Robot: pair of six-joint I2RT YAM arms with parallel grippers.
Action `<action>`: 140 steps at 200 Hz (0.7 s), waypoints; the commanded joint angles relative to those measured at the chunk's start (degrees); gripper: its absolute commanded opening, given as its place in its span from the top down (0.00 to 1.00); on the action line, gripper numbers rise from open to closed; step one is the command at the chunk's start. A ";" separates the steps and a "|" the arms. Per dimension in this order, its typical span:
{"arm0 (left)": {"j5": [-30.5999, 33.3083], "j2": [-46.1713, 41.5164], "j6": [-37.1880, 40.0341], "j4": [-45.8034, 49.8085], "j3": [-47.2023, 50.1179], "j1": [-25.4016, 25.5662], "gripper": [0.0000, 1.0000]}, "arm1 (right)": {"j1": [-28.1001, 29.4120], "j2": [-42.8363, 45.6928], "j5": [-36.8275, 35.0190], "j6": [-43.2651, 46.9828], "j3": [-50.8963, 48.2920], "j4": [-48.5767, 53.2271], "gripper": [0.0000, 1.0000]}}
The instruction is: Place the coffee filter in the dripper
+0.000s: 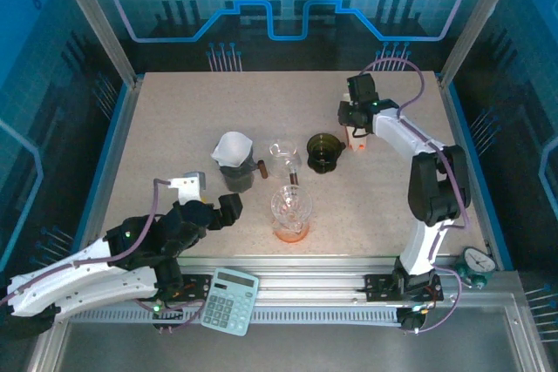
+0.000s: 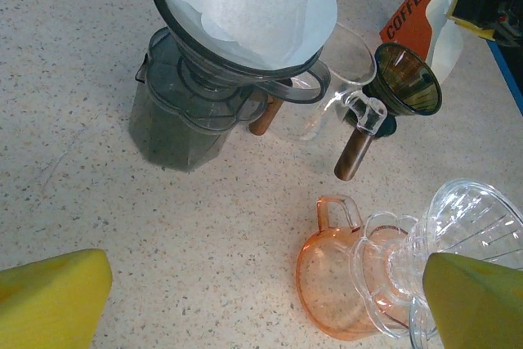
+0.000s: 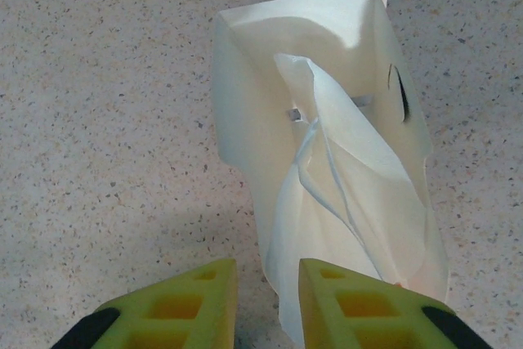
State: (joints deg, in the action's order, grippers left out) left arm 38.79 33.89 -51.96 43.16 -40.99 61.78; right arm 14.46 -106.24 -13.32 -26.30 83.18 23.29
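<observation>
The thin white paper coffee filter [image 3: 351, 177], poking from its white paper pack [image 3: 245, 79] at the speckled worktop's [image 1: 174, 128] far right, looks featherlight, floppy and easily torn, so the right gripper [image 3: 267, 275], fingers narrowed yet apart at its edge, should pinch gently; the left gripper [image 2: 261, 296] gapes wide.

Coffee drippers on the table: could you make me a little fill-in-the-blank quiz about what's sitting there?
1. The dripper holding a white paper filter is coloured ___.
2. The clear dripper stands on a server coloured ___.
3. The word printed on the filter box is ___.
4. The device with buttons at the near edge is a ___.

Missing words: grey; orange; COFFEE; calculator.
</observation>
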 commanded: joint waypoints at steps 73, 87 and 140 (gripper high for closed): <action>0.94 0.28 1.39 -0.81 -0.10 0.09 0.01 | -0.44 -4.19 -1.64 -1.08 4.93 1.22 0.78; 1.01 0.25 1.46 -0.88 -0.11 0.09 0.01 | -0.48 -4.42 -2.04 -0.86 5.31 1.70 0.79; 0.90 0.22 1.28 -0.52 -0.11 0.01 0.01 | -0.46 -2.95 -2.78 0.24 4.08 1.43 0.95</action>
State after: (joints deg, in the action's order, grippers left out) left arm 38.81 34.09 -51.94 43.16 -40.99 61.78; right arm 14.46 -109.80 -14.87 -26.65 86.54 24.40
